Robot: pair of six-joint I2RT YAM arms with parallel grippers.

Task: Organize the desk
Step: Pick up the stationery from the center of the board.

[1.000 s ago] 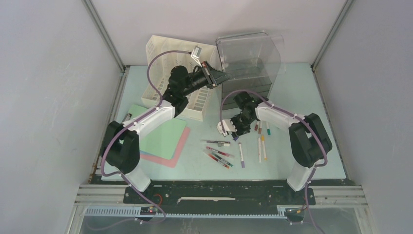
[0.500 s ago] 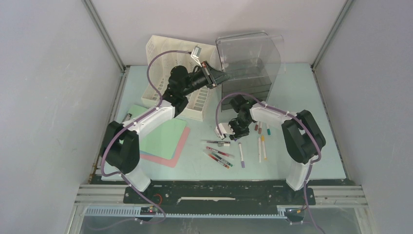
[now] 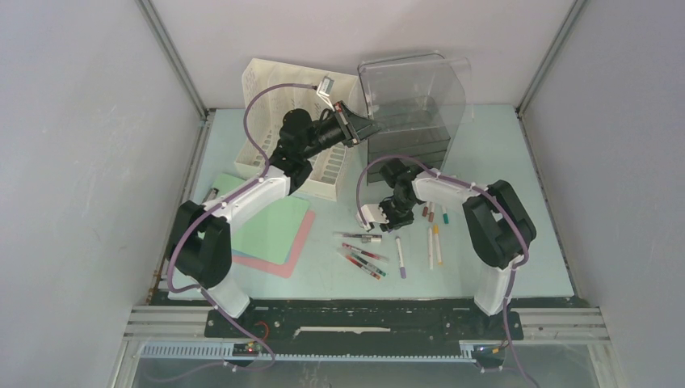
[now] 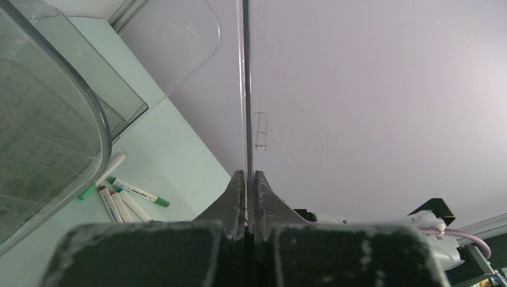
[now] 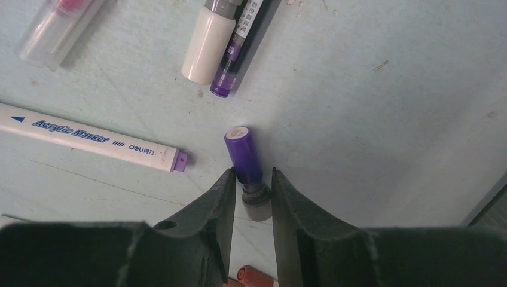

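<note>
Scattered pens and markers [image 3: 380, 252] on pale mint-green desk [image 3: 501, 162]; right pincer [image 3: 393, 217] low among them, left pincer [image 3: 359, 128] at clear plastic drawer unit [image 3: 416, 101].

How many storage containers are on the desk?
2. The cream slotted tray stands at the desk's back left; the clear plastic bin stands just right of it. The arms may hide smaller ones.

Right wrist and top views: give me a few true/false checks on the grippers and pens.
1. The right gripper has a purple-capped pen between its fingers. True.
2. The left gripper is wide open. False: it is shut on a thin clear sheet.
3. A white marker labelled Acrylic Marker lies flat on the desk. True.
4. The pens are already inside the clear organizer. False: they lie loose on the desk.
</note>
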